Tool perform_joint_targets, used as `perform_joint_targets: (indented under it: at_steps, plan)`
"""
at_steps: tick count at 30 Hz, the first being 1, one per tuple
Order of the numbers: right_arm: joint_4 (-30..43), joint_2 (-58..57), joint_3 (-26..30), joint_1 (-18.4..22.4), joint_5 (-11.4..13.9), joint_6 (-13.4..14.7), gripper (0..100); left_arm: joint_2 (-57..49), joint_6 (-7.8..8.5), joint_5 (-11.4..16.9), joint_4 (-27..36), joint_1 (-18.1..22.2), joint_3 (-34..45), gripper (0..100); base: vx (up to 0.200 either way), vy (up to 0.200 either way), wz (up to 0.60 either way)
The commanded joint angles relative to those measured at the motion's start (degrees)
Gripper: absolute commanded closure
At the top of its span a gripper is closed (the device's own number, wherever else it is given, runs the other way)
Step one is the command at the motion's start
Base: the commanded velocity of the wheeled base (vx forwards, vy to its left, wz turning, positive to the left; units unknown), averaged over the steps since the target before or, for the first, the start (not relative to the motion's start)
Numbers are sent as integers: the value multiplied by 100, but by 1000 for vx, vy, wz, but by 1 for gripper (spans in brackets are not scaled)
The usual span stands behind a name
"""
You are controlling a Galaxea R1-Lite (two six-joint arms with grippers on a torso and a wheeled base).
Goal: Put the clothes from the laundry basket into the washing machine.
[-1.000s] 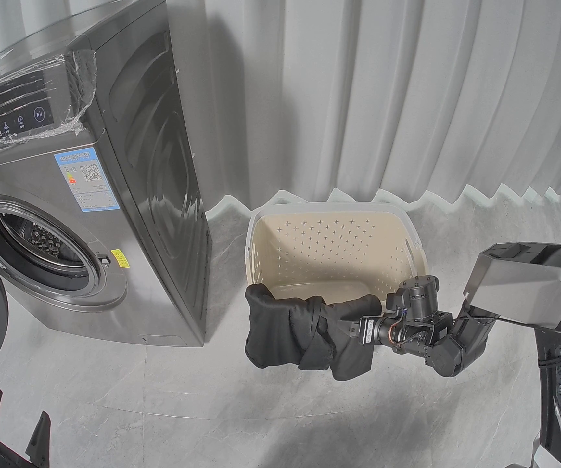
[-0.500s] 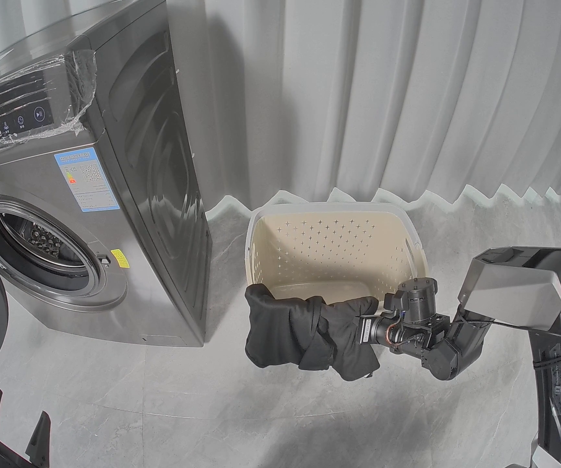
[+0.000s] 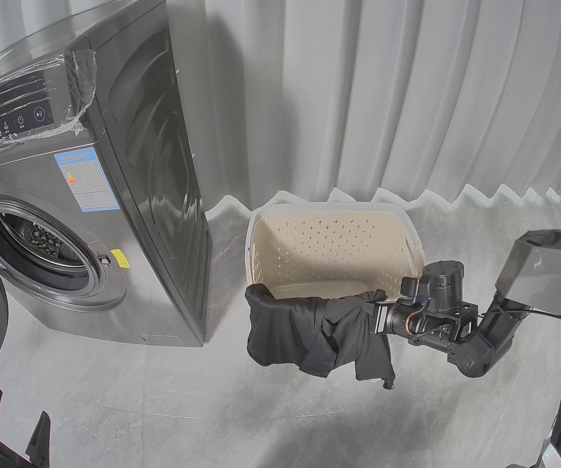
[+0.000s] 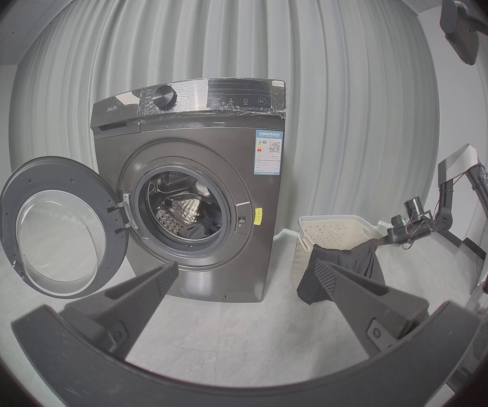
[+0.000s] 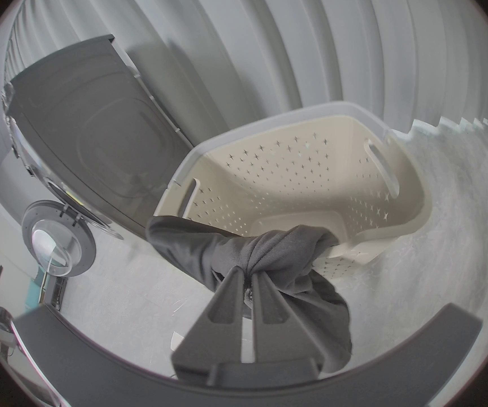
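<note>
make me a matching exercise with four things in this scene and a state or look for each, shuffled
1 washing machine door
2 laundry basket
3 black garment
4 left gripper

A draped over the basket rim, pinched by the right gripper
B swung wide open
C cream, walls pierced with small holes
D open, holding nothing

Pairs: 1-B, 2-C, 3-A, 4-D

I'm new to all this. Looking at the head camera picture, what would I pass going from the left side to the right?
washing machine → dark garment draped over the near rim of the laundry basket → right gripper clamped on the garment's right end. The basket spans the same stretch as the garment, so it has no separate place in the order.
</note>
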State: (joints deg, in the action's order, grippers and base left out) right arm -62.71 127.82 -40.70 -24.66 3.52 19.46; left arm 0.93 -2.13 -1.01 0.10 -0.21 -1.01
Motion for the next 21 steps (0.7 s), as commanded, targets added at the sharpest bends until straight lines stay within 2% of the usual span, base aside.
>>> perform_joint_targets:
  at_steps: [1,8,9,12,21]
  plan:
    - [-13,-1048,546,-223,17,23,100,-84,2,-4,-1,3,92,0,0,0,0]
    - [-470,-1453,906,-575,-89,6,100,-93,2,5,-1,3,92,0,0,0,0]
    - [-549,-1523,942,-636,-177,-21,100,-93,2,5,-1,3,92,0,0,0,0]
    - [-629,-1725,950,-698,-273,-38,100,-93,2,5,-1,3,92,0,0,0,0]
    - [-576,-3140,1152,-786,-326,-170,100,-84,-6,13,-1,3,92,0,0,0,0]
